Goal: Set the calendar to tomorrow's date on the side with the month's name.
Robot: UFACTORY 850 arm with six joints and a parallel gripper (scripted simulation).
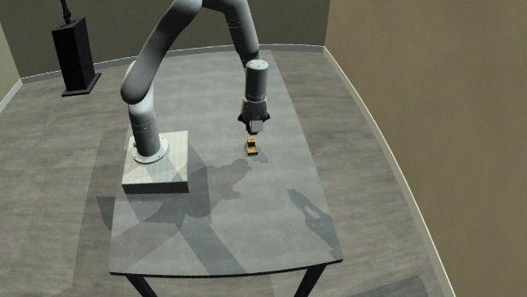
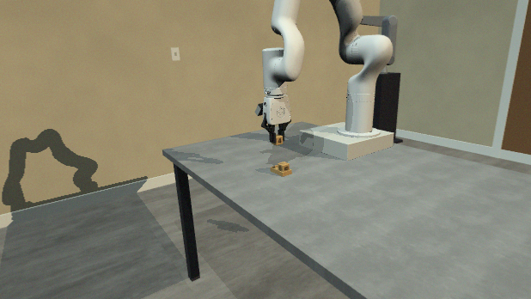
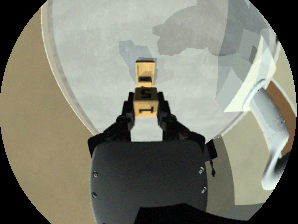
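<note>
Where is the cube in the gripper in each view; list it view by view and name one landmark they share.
Top: hidden under the gripper, just above the tray.
Exterior: the cube hangs between the fingers, clear of the table, above the tray.
Wrist: the cube sits between the fingers, centre, with the tray beyond.
Shared landmark: the tray.

The end effector (image 3: 147, 111) grips a wooden cube (image 3: 147, 107) above the tray (image 3: 147, 72).

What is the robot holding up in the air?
One small wooden calendar cube, pinched by two opposite sides in the end effector, lifted above the tray.
</note>
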